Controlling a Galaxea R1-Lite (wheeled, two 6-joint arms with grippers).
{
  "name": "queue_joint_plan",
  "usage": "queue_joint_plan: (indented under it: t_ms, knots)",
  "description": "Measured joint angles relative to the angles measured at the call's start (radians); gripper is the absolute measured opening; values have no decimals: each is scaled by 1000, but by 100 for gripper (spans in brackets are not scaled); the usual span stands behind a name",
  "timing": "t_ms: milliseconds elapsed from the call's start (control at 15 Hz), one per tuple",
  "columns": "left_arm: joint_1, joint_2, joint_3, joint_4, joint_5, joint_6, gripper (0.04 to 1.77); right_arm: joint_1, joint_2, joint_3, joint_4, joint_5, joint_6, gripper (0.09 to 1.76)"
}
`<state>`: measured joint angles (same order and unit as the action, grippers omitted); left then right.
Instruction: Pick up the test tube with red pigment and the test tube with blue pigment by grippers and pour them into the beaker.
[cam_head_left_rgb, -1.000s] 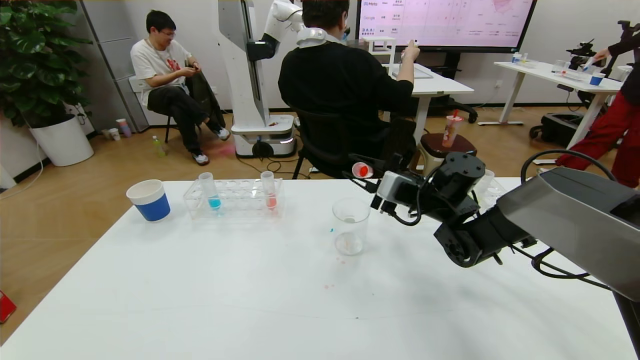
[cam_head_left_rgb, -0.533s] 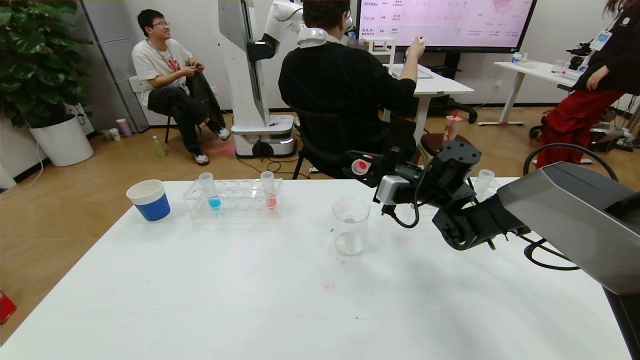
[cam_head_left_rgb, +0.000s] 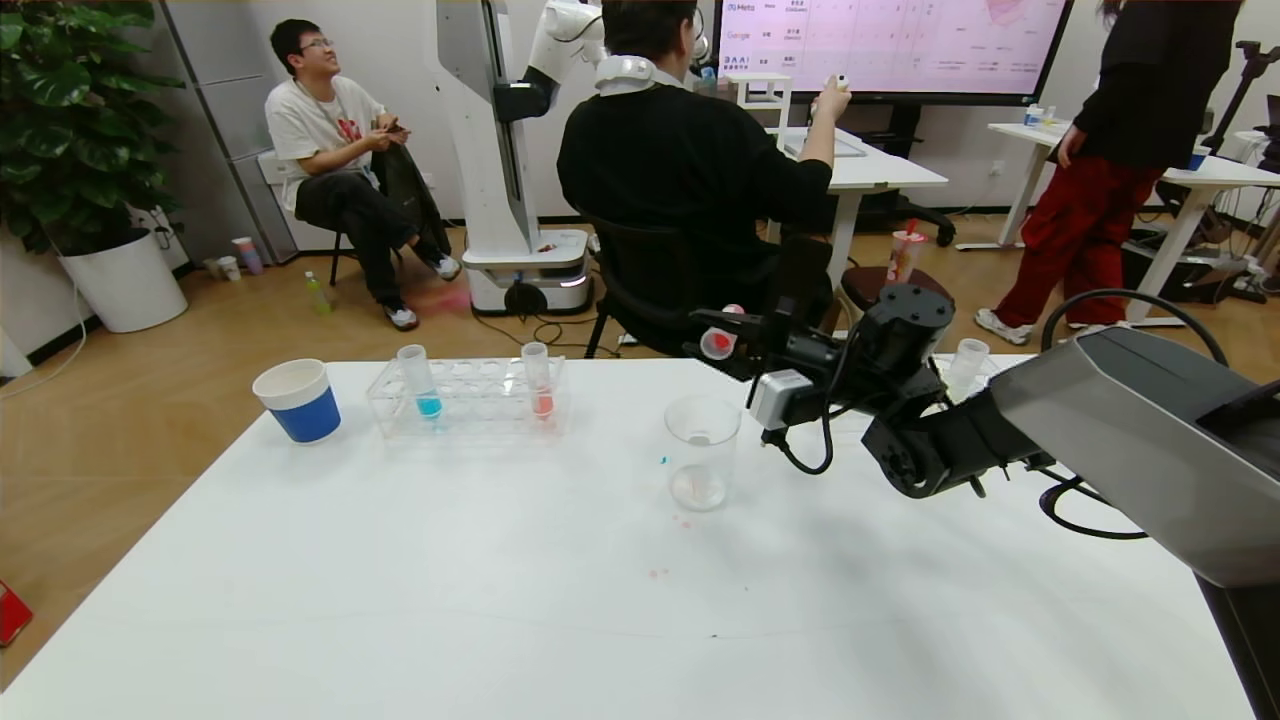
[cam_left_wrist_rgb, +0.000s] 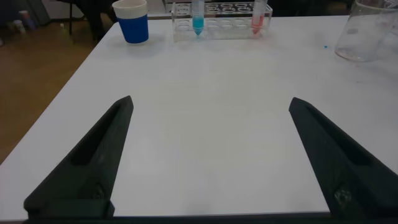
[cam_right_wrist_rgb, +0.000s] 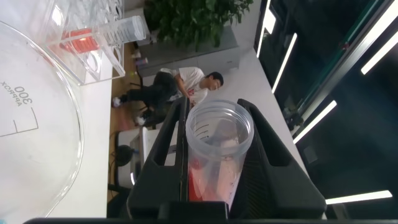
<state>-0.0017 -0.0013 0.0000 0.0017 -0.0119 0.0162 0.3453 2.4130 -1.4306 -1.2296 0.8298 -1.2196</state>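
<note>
Little changed over the last second: right gripper still hanging behind and slightly above the beaker, jaws clamped on the test tube with red pigment, which lies near horizontal with its open mouth turned toward the head camera and not yet over the beaker's rim. Taken as the approach to the pour, red liquid apparently pooled low in the tube in the right wrist view, though hard to judge there; pouring of red not yet done, blue untouched. Left gripper low over the near side of the surface, jaws spread wide, holding nothing, seemingly parked. Count: one beaker, standing upright mid-surface, at most a faint pinkish trace at its bottom; one test tube with blue pigment, upright in the clear rack at its left end; one paler red tube upright in the same rack toward its right end; one rack; one blue paper cup left of the rack; a few small coloured spots on the surface near the beaker.
</note>
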Motion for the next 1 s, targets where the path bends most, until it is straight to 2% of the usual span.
queue_joint_plan:
  t_ms: [533, 1000]
  knots:
    - [0, 0, 0, 0, 0, 0, 175, 0, 11, -43, 16, 59, -137, 51]
    - [0, 0, 0, 0, 0, 1, 175, -1, 19, -43, 7, 72, -226, 51]
